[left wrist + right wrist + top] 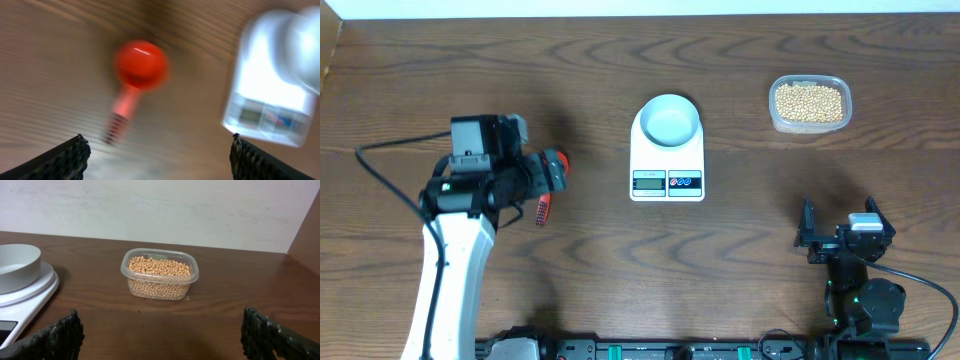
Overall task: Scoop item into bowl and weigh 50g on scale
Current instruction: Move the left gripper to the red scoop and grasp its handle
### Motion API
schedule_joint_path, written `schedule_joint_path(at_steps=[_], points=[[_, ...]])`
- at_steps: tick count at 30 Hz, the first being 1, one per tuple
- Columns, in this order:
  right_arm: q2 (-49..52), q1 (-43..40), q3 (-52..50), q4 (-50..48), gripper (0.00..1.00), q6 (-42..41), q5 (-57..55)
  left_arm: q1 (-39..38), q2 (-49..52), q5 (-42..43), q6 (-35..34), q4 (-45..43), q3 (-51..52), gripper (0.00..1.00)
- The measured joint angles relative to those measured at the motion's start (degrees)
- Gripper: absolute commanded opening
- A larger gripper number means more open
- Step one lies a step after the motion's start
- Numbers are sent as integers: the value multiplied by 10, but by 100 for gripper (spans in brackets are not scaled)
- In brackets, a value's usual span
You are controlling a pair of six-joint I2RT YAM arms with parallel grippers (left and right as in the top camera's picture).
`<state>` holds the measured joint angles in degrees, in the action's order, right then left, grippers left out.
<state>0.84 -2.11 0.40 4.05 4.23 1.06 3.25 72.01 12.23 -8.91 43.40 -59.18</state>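
Left hand [157, 145] wide open, empty, scoop [140, 65] just ahead on counter [570, 60]. Right hand [160, 325] open too. Bowl [670, 120] on scale [667, 183] looks empty; beans [809, 101] unscooped.

Scale [666, 162]: flat, white, mid-table; I read its display and three buttons at the near end.
Bowl [669, 121]: pale grey-blue with a white rim, upright on the scale's far end, interior bare.
Beans [809, 101]: small, round, tan-yellow, heaped in a clear tub [847, 104] far right, well apart from the scale.
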Motion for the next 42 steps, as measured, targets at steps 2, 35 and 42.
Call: schedule_joint_path(at_steps=[2,35,42], points=[[0,0,0,0,99,0,0,1,22,-57,-7,-16,0,92],[0,0,0,0,99,0,0,1,330,-129,-37,-227,-1,26],[0,0,0,0,99,0,0,1,330,-117,-53,-231,-1,7]])
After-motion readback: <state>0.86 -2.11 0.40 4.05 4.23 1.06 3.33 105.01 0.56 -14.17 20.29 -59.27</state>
